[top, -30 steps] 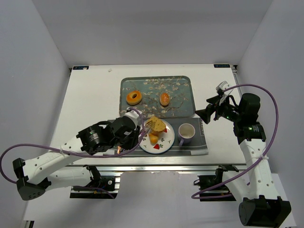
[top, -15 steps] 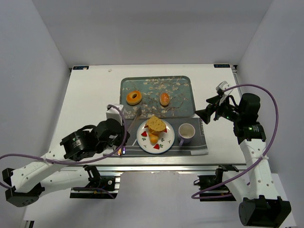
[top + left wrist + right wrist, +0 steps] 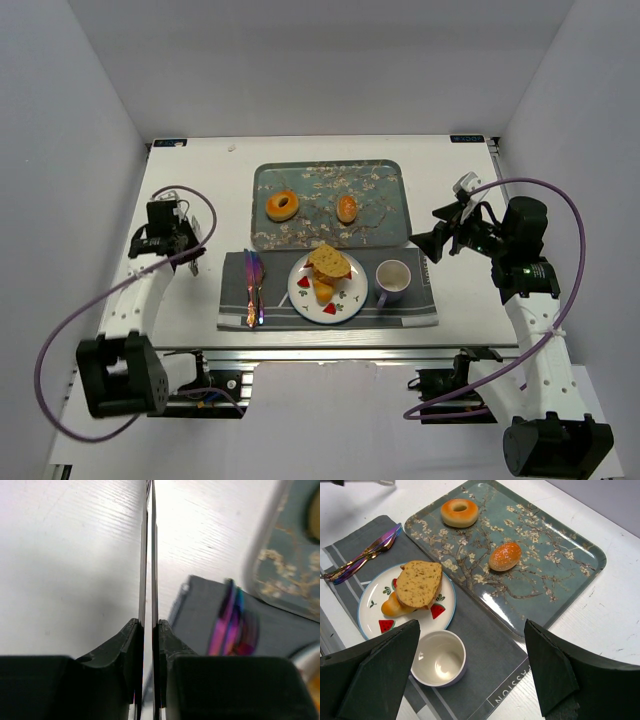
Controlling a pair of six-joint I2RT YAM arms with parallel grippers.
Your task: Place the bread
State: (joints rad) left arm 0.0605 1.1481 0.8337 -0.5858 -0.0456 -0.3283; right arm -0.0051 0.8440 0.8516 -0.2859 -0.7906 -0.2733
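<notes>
Peering past my left gripper, whose fingers stand pressed almost together with metal tongs between them, I make out the cutlery left of the plate only as a coloured blur. My right gripper hangs with its fingers wide apart and nothing in them, off to the right of the plate. On the plate the bread slice leans over a golden roll, hiding most of it. Just right of the plate a cup stands empty; beyond the plate the tray holds a ring doughnut and a bun.
</notes>
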